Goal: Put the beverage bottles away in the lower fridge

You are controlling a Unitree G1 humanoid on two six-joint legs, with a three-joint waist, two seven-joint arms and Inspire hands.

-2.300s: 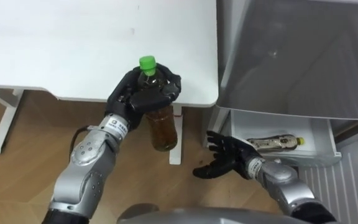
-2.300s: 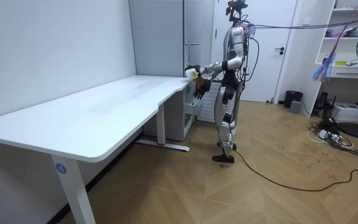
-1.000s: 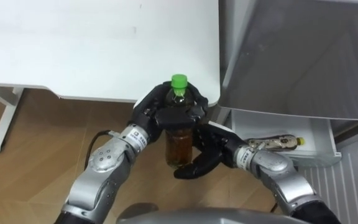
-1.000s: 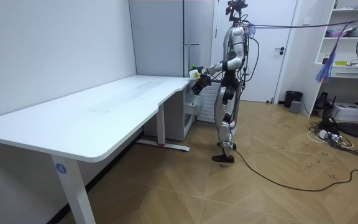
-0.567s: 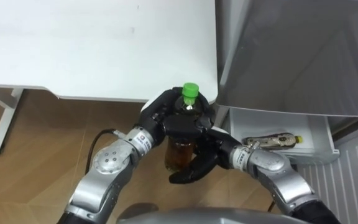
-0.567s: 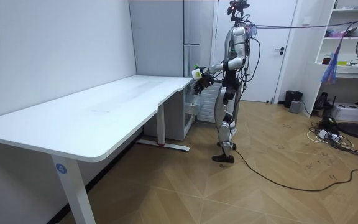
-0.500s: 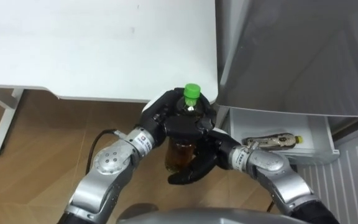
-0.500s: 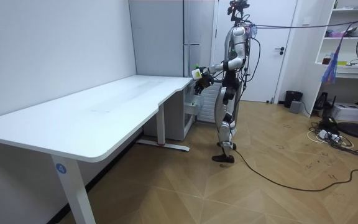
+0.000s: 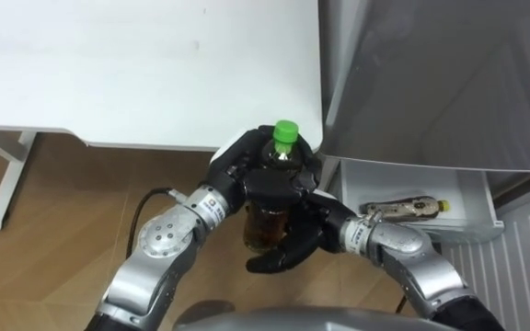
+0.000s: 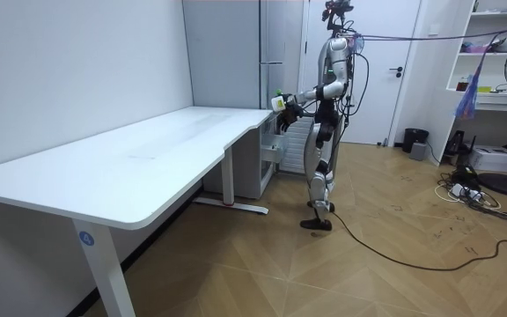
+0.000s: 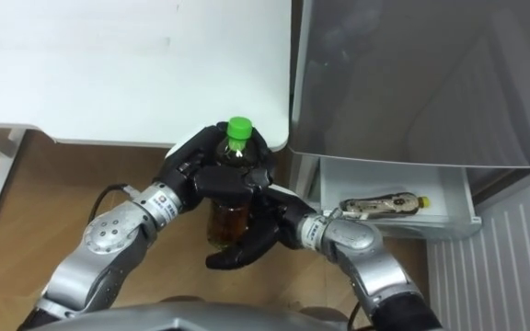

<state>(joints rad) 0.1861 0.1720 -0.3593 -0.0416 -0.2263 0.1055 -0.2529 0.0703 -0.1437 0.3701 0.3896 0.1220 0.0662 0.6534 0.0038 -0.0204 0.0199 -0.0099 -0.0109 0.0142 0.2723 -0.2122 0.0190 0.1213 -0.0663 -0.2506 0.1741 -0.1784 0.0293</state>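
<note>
Left hand (image 9: 247,175) is wrapped round the neck and shoulder of the bottle (image 9: 267,221) at frame centre in the eye view. Bottle is upright, green cap (image 9: 286,131) on top, brown drink inside. Right hand (image 9: 288,246) comes in from lower right with fingers fairly straight and spread. It lies against the bottle's lower half, not curled round it. Bottle hangs in the air just off the table (image 9: 136,64) corner, over the wood floor (image 9: 44,211).

Right of frame: grey fridge door (image 9: 431,83) above, white lower drawer (image 9: 467,188) standing open below it. A second bottle (image 9: 403,210) lies on its side inside. Held bottle is left of the drawer, outside it.

Room view, upper centre: robot stands at the table's far end beside the fridge (image 10: 227,53), arms held out toward it.
</note>
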